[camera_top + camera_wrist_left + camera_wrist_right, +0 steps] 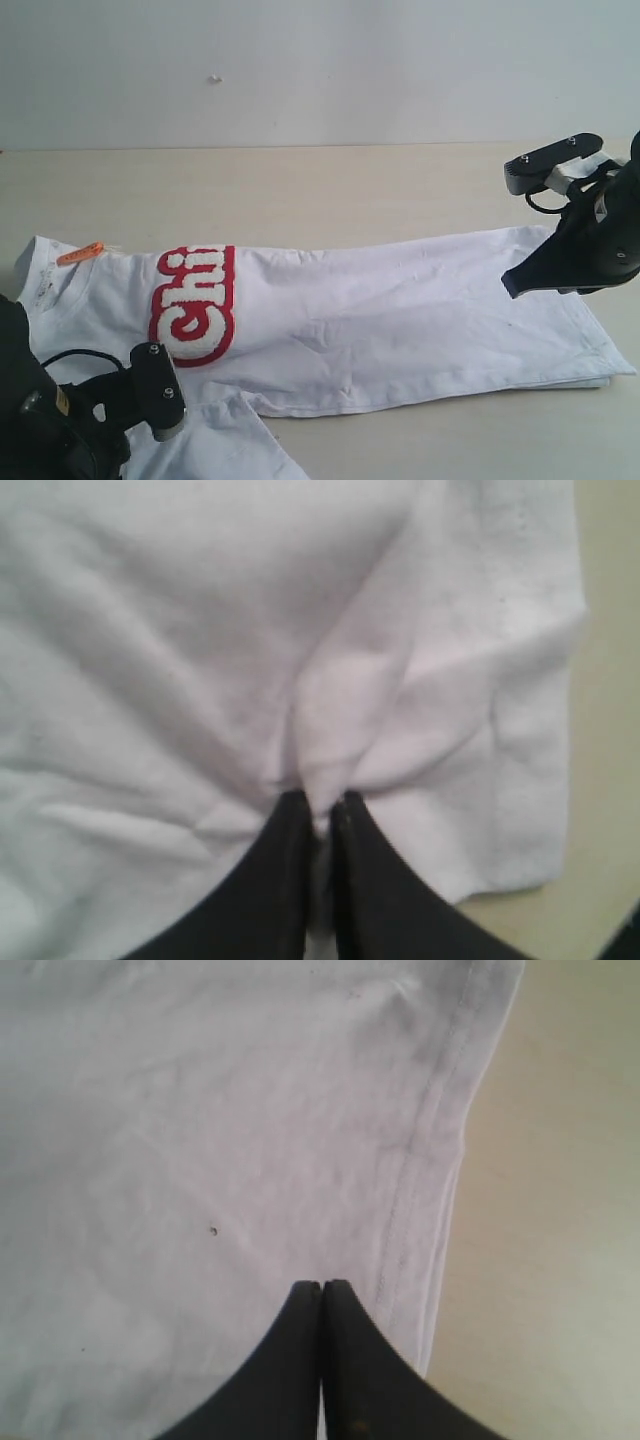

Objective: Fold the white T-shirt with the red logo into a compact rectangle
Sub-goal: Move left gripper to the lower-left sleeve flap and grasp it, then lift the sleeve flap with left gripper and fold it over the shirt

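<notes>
The white T-shirt (400,310) lies lengthwise across the table, its far side folded in so that only the start of the red logo (195,305) shows. An orange neck tag (80,253) sits at the collar on the left. My left gripper (320,800) is at the front left, shut on a raised pinch of the shirt's white fabric (330,750) close to a cloth edge. Only that arm's wrist block (158,390) shows in the exterior view. My right gripper (322,1285) is shut with nothing in it, just above the shirt beside its stitched hem (420,1180), seen also as the right gripper (512,283) at the shirt's right end.
The beige table (300,190) runs back to a plain white wall (320,70). A loose sleeve flap (225,445) spreads toward the front edge beside the left arm. The table's bare surface (560,1210) borders the hem on the right.
</notes>
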Tool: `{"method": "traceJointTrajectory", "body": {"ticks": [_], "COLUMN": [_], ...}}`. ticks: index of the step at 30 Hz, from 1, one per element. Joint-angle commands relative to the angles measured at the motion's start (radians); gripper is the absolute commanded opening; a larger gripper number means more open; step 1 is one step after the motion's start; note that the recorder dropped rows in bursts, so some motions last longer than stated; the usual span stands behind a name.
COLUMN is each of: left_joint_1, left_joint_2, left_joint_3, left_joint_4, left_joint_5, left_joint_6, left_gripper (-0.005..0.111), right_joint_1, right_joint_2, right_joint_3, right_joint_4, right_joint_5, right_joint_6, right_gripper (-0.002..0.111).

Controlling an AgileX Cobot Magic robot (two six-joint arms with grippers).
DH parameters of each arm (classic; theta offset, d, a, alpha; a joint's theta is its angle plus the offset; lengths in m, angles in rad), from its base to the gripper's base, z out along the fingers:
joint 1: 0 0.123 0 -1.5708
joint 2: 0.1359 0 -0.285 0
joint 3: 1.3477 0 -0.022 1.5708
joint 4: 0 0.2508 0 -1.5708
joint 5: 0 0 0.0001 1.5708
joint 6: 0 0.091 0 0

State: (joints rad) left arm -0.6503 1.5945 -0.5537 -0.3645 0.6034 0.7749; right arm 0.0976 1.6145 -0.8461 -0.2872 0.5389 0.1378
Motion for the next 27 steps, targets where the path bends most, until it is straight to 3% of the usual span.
{"method": "traceJointTrajectory", "body": {"ticks": [1,13,19,23,27], "left_joint_1": [-0.006,0.007,0.137,0.240,0.272], "left_joint_2": [-0.078,-0.136,-0.101,-0.036,0.066], "left_joint_3": [-0.048,-0.226,-0.299,-0.342,-0.390], "left_joint_4": [-0.016,0.079,0.081,-0.033,-0.106], "left_joint_5": [0.154,0.201,0.199,0.178,0.151], "left_joint_6": [0.007,0.064,0.161,0.265,0.366], "left_gripper": [0.000,0.000,0.000,0.000,0.000], "right_joint_1": [-0.005,-0.005,-0.005,-0.005,-0.005], "right_joint_2": [-0.010,-0.010,-0.010,-0.010,-0.010], "right_joint_3": [0.002,0.002,0.002,0.002,0.002], "right_joint_4": [0.002,0.028,0.034,0.044,0.049], "right_joint_5": [-0.006,0.011,0.011,0.007,0.011], "right_joint_6": [-0.005,-0.005,-0.005,-0.005,-0.005], "right_gripper": [0.000,0.000,0.000,0.000,0.000]}}
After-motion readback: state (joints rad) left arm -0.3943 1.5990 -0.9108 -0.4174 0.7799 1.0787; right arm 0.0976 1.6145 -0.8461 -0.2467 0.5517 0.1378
